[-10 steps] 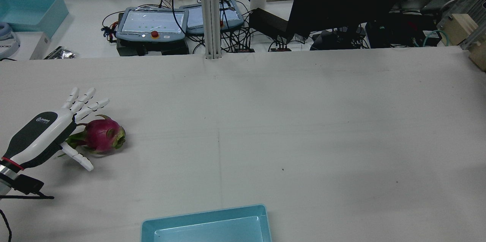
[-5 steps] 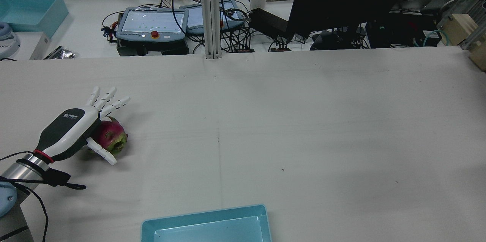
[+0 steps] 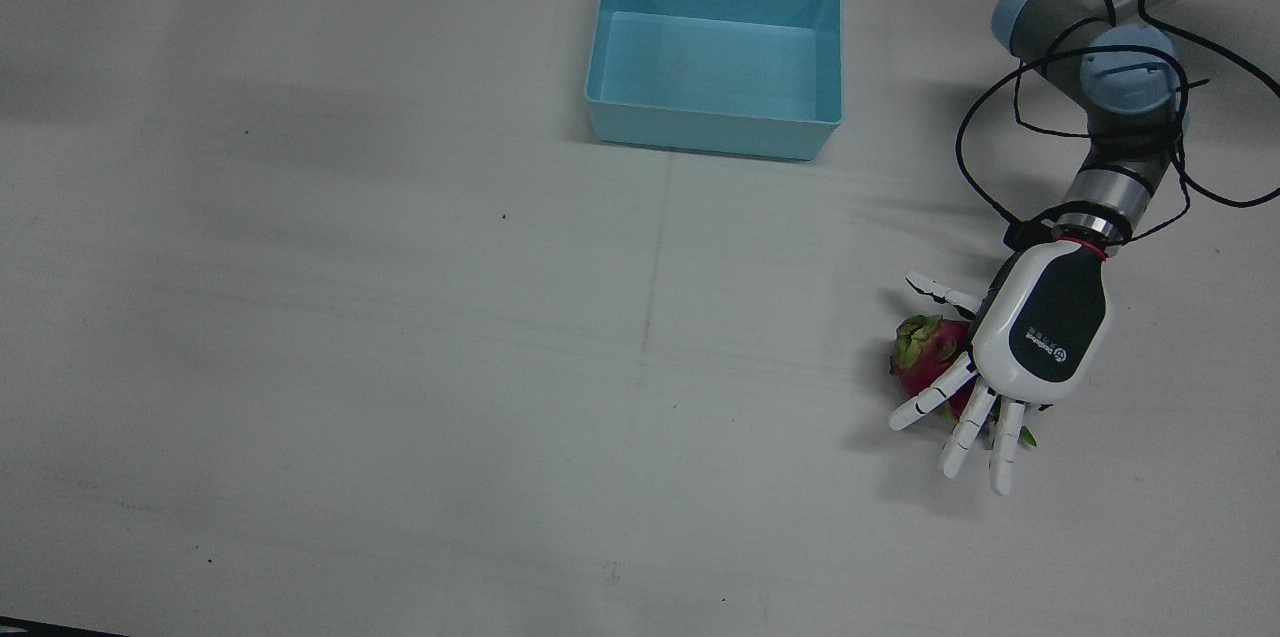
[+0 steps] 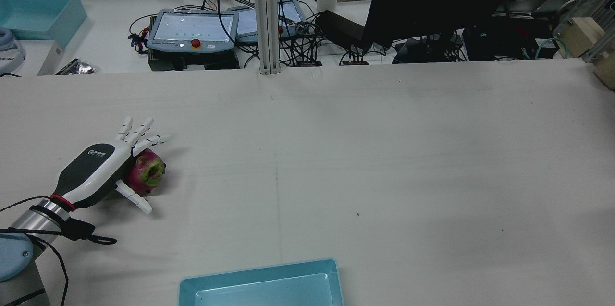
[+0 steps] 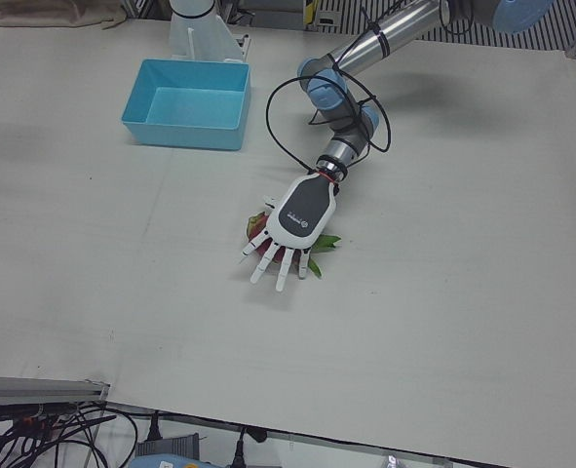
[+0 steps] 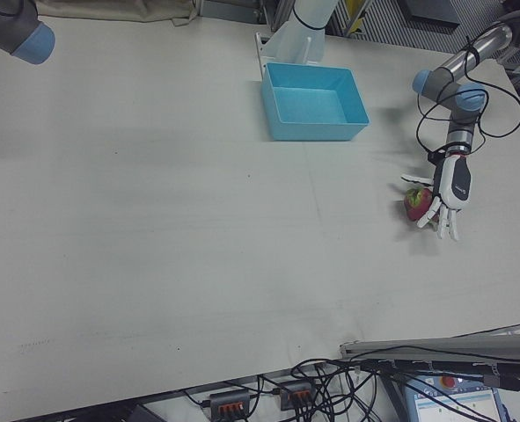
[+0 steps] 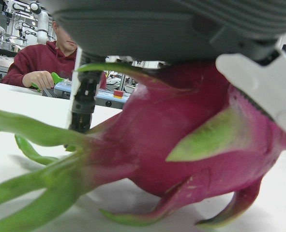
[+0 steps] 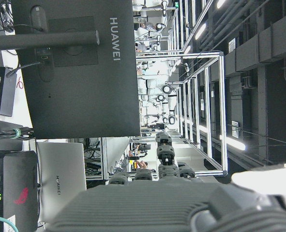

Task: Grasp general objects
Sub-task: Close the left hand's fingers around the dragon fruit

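Observation:
A pink dragon fruit (image 3: pixel 925 347) with green scales lies on the white table near the robot's left edge; it also shows in the rear view (image 4: pixel 146 174). My left hand (image 3: pixel 1035 337) hovers palm-down right over it, fingers spread past and beside the fruit, not closed on it. In the left hand view the fruit (image 7: pixel 181 140) fills the frame just under the palm. In the rear view the left hand (image 4: pixel 96 166) covers the fruit's left side. My right hand (image 8: pixel 152 203) shows only in its own view, raised, holding nothing, fingers stretched out.
A light-blue bin (image 3: pixel 715 132) stands at the robot's side of the table, midway between the arms. The left arm's black cable (image 3: pixel 1000 117) loops above the table. Beyond the far edge are teach pendants (image 4: pixel 192 30), a monitor and a person's hands.
My left hand has moved down and to the right, further over the dragon fruit from its left side. The fruit has turned so its end faces the rear camera.

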